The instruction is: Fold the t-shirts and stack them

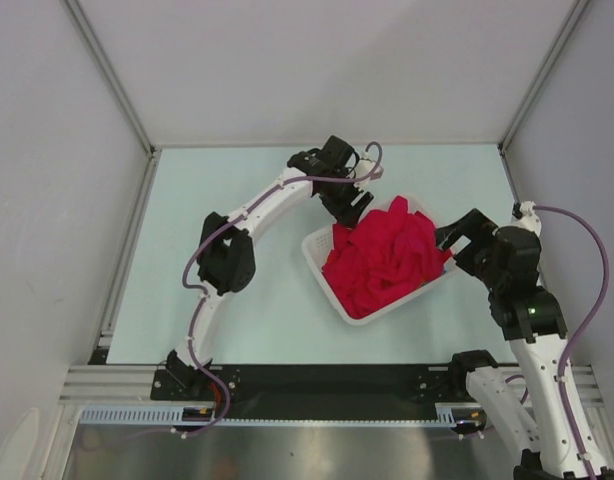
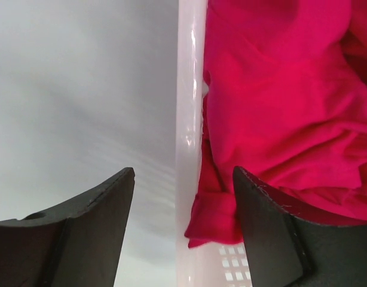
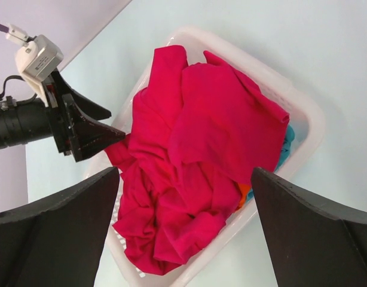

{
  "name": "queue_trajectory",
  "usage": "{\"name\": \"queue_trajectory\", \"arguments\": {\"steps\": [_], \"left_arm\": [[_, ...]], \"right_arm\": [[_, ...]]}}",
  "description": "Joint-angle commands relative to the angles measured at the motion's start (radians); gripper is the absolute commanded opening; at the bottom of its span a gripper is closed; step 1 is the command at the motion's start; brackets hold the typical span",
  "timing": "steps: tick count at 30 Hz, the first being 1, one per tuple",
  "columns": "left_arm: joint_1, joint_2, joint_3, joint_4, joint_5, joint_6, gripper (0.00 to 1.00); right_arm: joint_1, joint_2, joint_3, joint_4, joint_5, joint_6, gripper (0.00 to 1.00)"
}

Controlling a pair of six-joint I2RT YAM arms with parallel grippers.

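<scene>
Well, nothing is folded or stacked yet: the t-shirts [image 1: 387,262] lie heaped in the white basket [image 1: 313,250] toward the counter's [image 1: 207,180] three o'clock, the left end effector [image 1: 352,205] straddling its eleven-o'clock rim, jaws apart and holding nothing, the right end effector [image 1: 449,240] wide open and empty at the basket's three o'clock.
</scene>
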Motion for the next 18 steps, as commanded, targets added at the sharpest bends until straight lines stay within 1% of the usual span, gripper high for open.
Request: {"name": "queue_trajectory", "arguments": {"steps": [1, 4, 5, 7, 10, 12, 13, 15, 16, 18], "left_arm": [[-0.001, 0.042, 0.065, 0.042, 0.006, -0.024, 0.72], [-0.001, 0.052, 0.067, 0.066, -0.016, -0.044, 0.69], [-0.001, 0.055, 0.067, 0.072, -0.024, -0.044, 0.65], [0.001, 0.063, 0.064, 0.092, -0.032, -0.036, 0.60], [0.001, 0.079, 0.065, 0.103, -0.032, -0.026, 0.60], [0.001, 0.089, 0.065, 0.109, -0.035, -0.032, 0.57], [0.001, 0.092, 0.064, 0.111, -0.052, -0.035, 0.52], [0.001, 0.104, 0.062, 0.120, -0.076, -0.043, 0.47], [0.001, 0.105, 0.064, 0.121, -0.089, -0.053, 0.40], [0.002, 0.113, 0.059, 0.132, -0.099, -0.065, 0.31]], "right_arm": [[0.002, -0.037, 0.042, -0.043, 0.030, -0.006, 1.00], [0.004, -0.045, 0.039, -0.064, 0.042, -0.002, 1.00], [0.004, -0.047, 0.039, -0.072, 0.045, 0.000, 1.00], [0.002, -0.051, 0.041, -0.081, 0.052, -0.002, 1.00], [0.004, -0.059, 0.041, -0.084, 0.064, -0.002, 1.00], [0.004, -0.062, 0.042, -0.089, 0.069, -0.002, 1.00], [0.004, -0.062, 0.042, -0.090, 0.073, 0.000, 1.00], [0.004, -0.062, 0.037, -0.090, 0.076, 0.000, 1.00], [0.004, -0.060, 0.037, -0.090, 0.076, 0.001, 1.00], [0.004, -0.060, 0.031, -0.090, 0.070, 0.003, 1.00]]}}
